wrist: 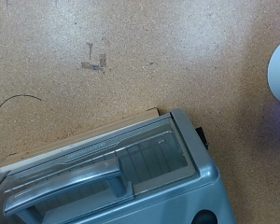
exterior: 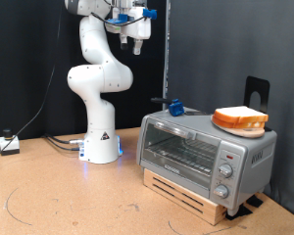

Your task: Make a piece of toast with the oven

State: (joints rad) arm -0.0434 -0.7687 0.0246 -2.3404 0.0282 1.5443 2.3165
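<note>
The silver toaster oven (exterior: 201, 152) stands on a wooden base on the table at the exterior view's right, with its glass door shut and two knobs (exterior: 225, 171) on its side panel. It also shows from above in the wrist view (wrist: 131, 177), with its door handle (wrist: 65, 182). A thick bread slice on a pale dish (exterior: 240, 119) rests on the oven's roof. The thin piece of toast shows in neither view. My gripper (exterior: 136, 39) hangs high above the table, up and to the exterior view's left of the oven, holding nothing visible. Its fingers are out of the wrist view.
A small blue object (exterior: 173, 106) sits on the oven's roof at its back corner. A black stand (exterior: 257, 90) rises behind the oven. The white robot base (exterior: 101, 147) stands to the oven's left, with cables (exterior: 59, 143) beside it. A dark curved line (wrist: 14, 105) marks the table.
</note>
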